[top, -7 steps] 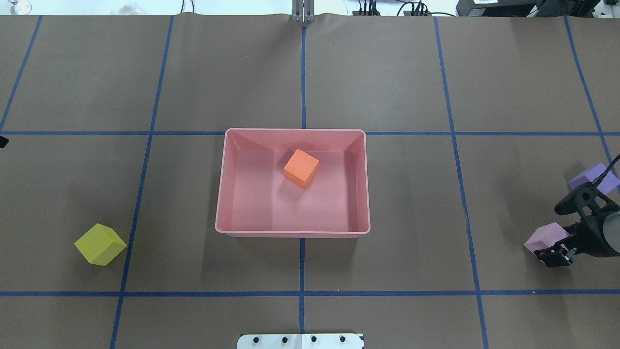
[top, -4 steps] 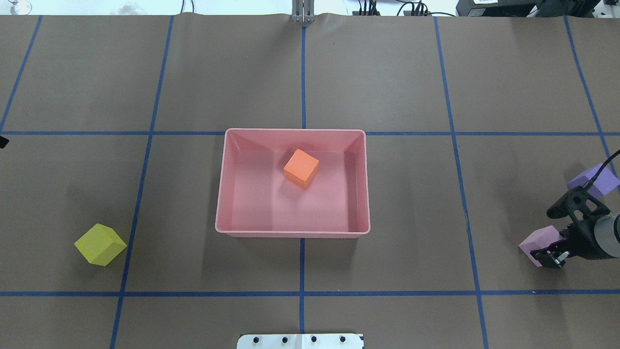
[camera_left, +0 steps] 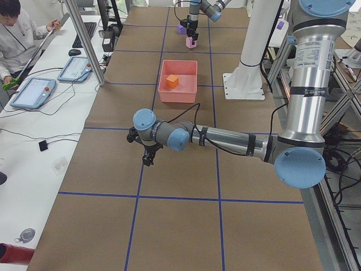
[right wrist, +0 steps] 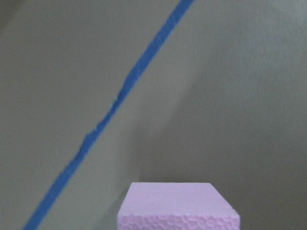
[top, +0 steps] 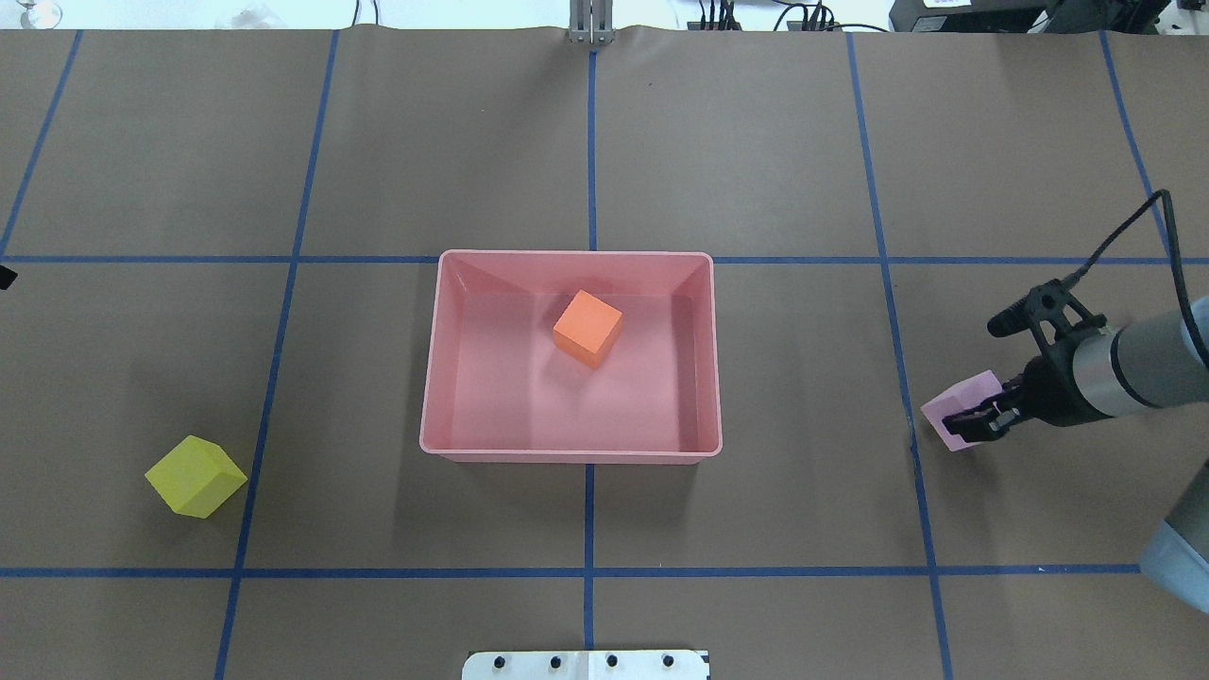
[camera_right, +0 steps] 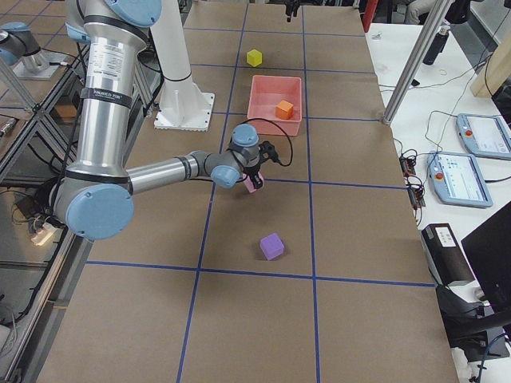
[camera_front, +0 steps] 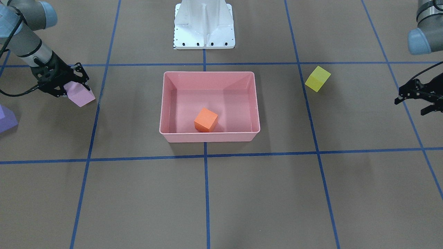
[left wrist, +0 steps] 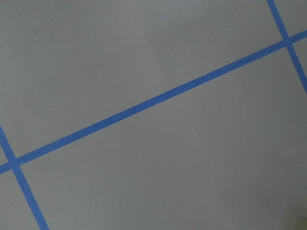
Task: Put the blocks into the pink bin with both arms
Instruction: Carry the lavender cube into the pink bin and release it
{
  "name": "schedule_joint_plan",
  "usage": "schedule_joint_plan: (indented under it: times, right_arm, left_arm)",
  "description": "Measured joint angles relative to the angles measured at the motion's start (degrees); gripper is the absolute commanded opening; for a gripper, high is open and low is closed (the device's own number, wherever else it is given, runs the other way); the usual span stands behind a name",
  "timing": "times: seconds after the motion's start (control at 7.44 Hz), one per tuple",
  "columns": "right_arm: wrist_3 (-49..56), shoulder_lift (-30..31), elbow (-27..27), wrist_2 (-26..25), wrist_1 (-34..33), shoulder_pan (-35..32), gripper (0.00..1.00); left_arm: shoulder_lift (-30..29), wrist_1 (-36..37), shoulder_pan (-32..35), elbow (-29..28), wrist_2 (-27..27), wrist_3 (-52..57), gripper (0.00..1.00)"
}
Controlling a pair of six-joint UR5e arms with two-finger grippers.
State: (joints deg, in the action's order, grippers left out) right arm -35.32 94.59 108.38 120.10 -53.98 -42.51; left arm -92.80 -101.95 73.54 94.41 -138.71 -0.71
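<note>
The pink bin (top: pixel 571 455) stands mid-table and holds the orange block (top: pixel 587 328); the front-facing view shows both too, bin (camera_front: pixel 207 137) and orange block (camera_front: pixel 206 120). My right gripper (top: pixel 968 423) is shut on the light pink block (top: pixel 963 401), held above the table to the bin's right; the block fills the bottom of the right wrist view (right wrist: pixel 177 206). The purple block (camera_front: pixel 5 119) lies on the table beyond it, hidden by my right arm in the overhead view. The yellow block (top: pixel 195 476) lies left of the bin. My left gripper (camera_front: pixel 410 106) is open and empty, beyond the yellow block.
The white bolted pedestal (camera_front: pixel 204 24) stands at the table's near edge in front of the bin. Blue tape lines grid the brown table cover. An operator's bench with tablets (camera_left: pixel 34 90) runs along the far side.
My right gripper has lifted the light pink block and carried it left toward the bin. My right arm now covers the purple block in the overhead view.
</note>
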Motion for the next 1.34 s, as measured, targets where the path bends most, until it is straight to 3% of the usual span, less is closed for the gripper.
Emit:
schedule_joint_plan:
  times: [0.27,0.4,0.54,0.81,1.07,1.34]
  right_arm:
    - [-8.4,-14.3,0.2,1.7,-12.4,-1.6,0.02]
    - [-12.3,-21.7,0.1,1.8,-19.6,-1.5,0.07]
    - [-15.9,-28.5,-0.6,1.5,-25.7,-0.8,0.25]
    - [-22.9,-38.1,-3.5,-1.1,-30.9,2.3,0.99]
    - [-30.0,-41.4,-5.0,-7.5,-32.2,7.1,1.00]
    - [-32.8,-41.4,-2.5,-10.7,-38.9,10.0,1.00]
  left_arm:
    - [-0.1,0.0,-0.1,-0.1,-0.1,-0.2,1.00]
    - [-0.1,0.0,-0.2,-0.2,-0.1,-0.4,1.00]
    - [-0.2,0.0,-0.2,-0.3,0.0,-1.3,1.00]
    - [-0.5,-0.5,-0.4,0.0,0.0,-4.3,1.00]
    - [-0.8,-2.4,-0.7,0.0,-0.1,-7.5,1.00]
    - [-0.9,-5.7,-2.3,0.1,0.0,-12.3,1.00]
